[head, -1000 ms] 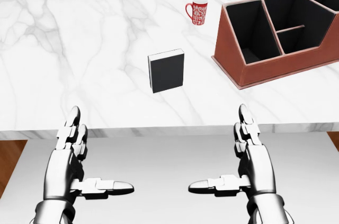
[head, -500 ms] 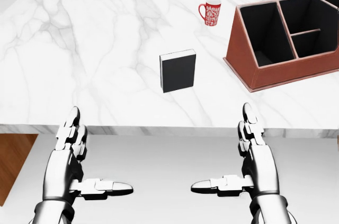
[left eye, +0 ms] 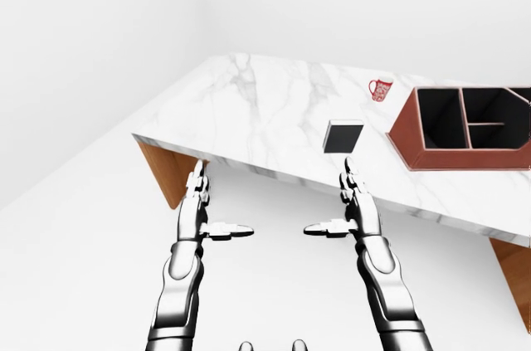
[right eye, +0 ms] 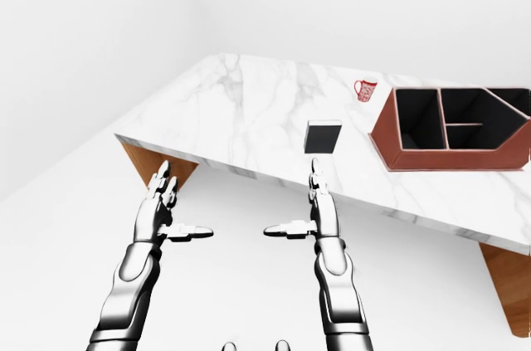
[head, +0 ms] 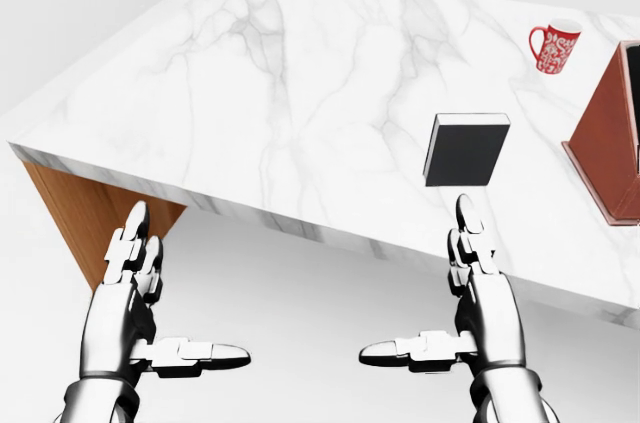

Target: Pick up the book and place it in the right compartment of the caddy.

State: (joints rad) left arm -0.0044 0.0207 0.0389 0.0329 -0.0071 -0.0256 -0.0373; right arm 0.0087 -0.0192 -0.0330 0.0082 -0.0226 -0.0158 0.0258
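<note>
A black book (head: 466,149) with a white page edge stands upright on the marble table (head: 300,83), right of centre in the head view. The red-brown caddy (right eye: 452,129) with black compartments stands at the right of the table; the head view shows only its left corner (head: 612,138). My left hand (head: 150,318) and right hand (head: 455,313) are open and empty, fingers stretched, held below the table's near edge. The right hand is just below the book in the head view, not touching it.
A red patterned mug (head: 555,46) stands on the table above and right of the book. The table has wooden sides (head: 80,218) under its left corner. White floor and walls surround it.
The whole picture has turned: the camera moved, so the table now runs at a slant and book, mug and caddy have shifted right. Both hands keep their pose.
</note>
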